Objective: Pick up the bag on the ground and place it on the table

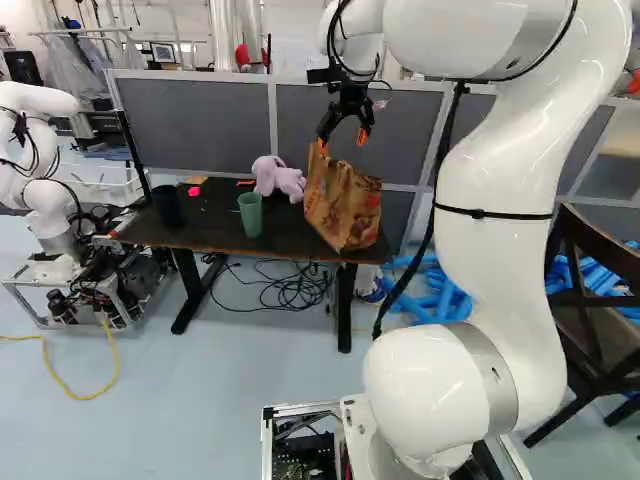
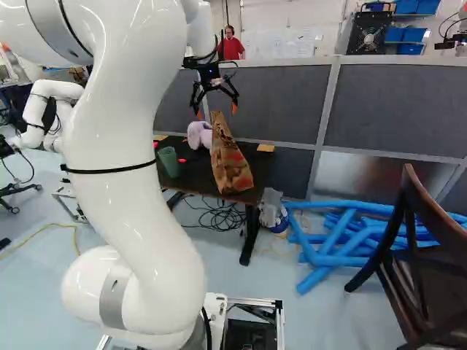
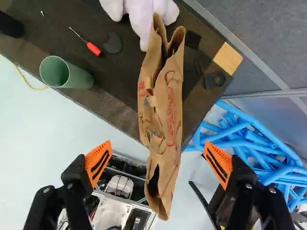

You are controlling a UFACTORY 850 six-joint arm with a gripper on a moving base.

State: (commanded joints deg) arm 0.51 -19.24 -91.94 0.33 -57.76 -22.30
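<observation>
Item 1, my gripper [image 3: 158, 158]: 2 fingers spread wide, orange pads [image 3: 98, 163] well apart, nothing held. Item 2, paper bag [image 3: 162, 100]: 1 piece, brown with red print, creased, standing on the table [image 1: 205, 232] at its near corner, directly below me; its crumpled top comes up close under the fingertips, and neither finger appears to press on it. Whether its base lies wholly on the tabletop I cannot tell; the near end reaches the front edge. Item 3, plush toy [image 1: 278, 178]: 1, pale purple, just beside the bag on the table's far side. Item 4, green cup [image 1: 250, 213]: 1, upright, apart from the bag. Item 5, screwdriver [image 3: 91, 47]: 1, red handle, lying between cup and toy. Item 6, blue tubes [image 2: 328, 255]: 1 loose heap, on the floor past the table's end. Step in hand, by my reckoning: the release, with placing as good as complete, since the bag stands on the table and I carry 0 goods. Next move, as I judge it: a straight, slow lift with both fingers kept wide, so that neither snags the thin paper, then a retreat clear of the table. Principal hazard: a sideways brush could tip so tall and light a bag over the edge; 1 look at its footing seems advisable before I leave.
</observation>
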